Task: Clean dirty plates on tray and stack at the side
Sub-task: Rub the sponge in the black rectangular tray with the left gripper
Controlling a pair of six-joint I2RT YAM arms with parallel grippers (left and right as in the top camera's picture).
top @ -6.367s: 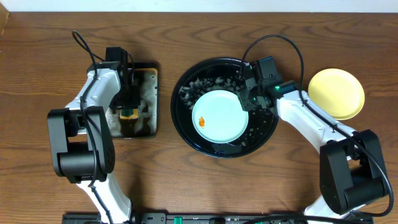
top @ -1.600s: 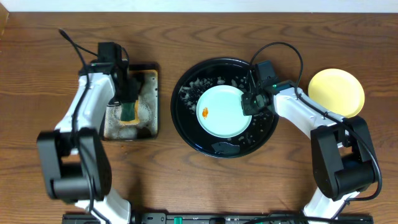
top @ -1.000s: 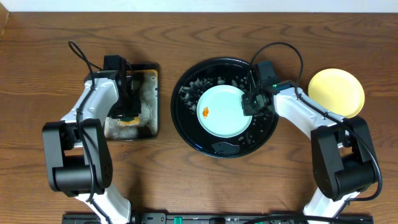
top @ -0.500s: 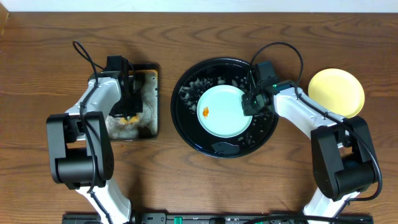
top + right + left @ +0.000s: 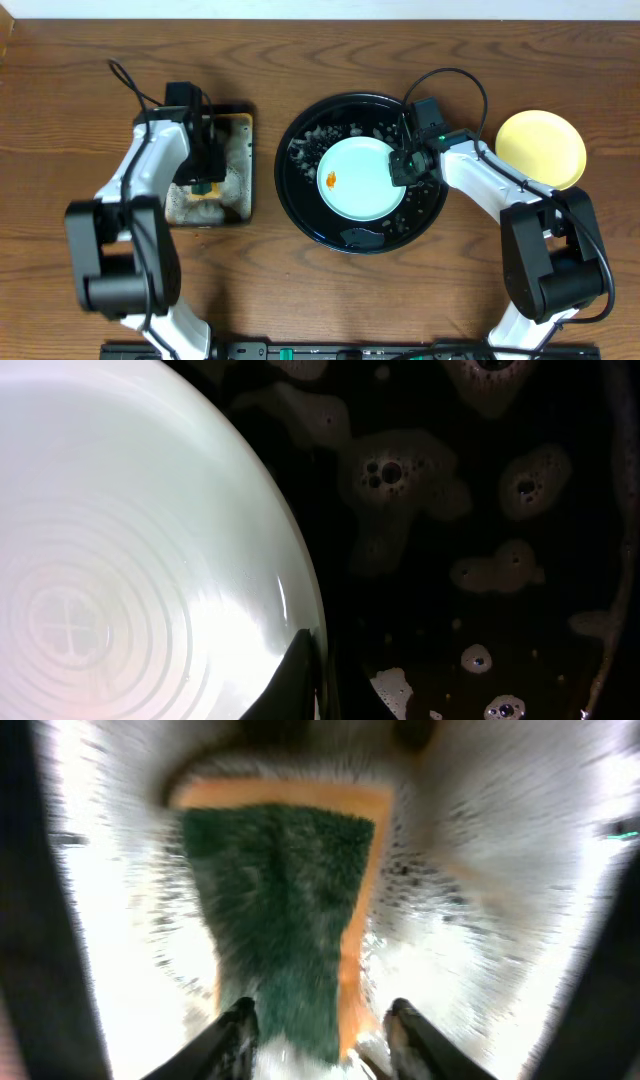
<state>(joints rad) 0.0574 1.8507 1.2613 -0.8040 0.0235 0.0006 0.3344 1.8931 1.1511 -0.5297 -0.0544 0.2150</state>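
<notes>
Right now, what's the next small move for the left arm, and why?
Probably close the left gripper on the sponge and lift it. Its jaws stand apart astride the sponge's end, though the view is blurred. The right gripper pinches the rim of the plate, and the orange smear needs wiping.

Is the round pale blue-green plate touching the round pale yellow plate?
Apart. The overhead view shows the pale blue-green plate inside the round glossy black tray and the pale yellow plate outside it, on the wooden table beyond the tray's rim.
</notes>
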